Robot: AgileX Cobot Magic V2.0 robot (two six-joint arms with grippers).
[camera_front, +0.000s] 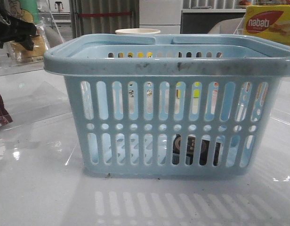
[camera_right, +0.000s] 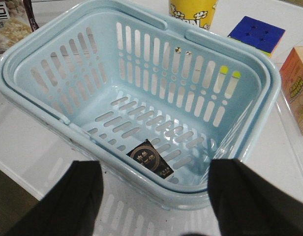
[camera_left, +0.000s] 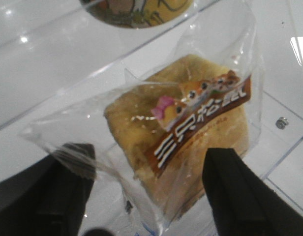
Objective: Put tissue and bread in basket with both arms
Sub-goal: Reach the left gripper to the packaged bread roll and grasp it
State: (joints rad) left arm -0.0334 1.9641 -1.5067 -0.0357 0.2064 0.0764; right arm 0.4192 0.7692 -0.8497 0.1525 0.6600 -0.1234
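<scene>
The front view shows the big blue basket [camera_front: 173, 101] sitting on the shiny white desk [camera_front: 36, 188], and through the slots near the bottom you can see the black tissue [camera_front: 197, 149] pack lying inside it. The right wrist view looks down into the basket [camera_right: 141, 88] and shows the same thing: the tissue [camera_right: 150, 158] is flat on the floor of the basket, near the closest wall. The right gripper [camera_right: 154, 196] hangs above the near rim with its two dark fingers wide apart and nothing between them, so that half of the job looks done. In the left wrist view the left gripper [camera_left: 149, 189] has its fingers spread on either side of the bread [camera_left: 181, 132], which is in a clear bag with a brown label. I cannot tell if the fingers are pinching the bag or only near it. The bread is not in the basket yet; it seems to be up at the far left of the front view, where a dark shape [camera_front: 13, 28] is, but that corner is cut off and hard to read. What could go wrong: the clear bag is slippery and loose, so the fingers might catch only plastic and the bread could slide out or drop on the desk. It could also bump the thick rim on the way in
</scene>
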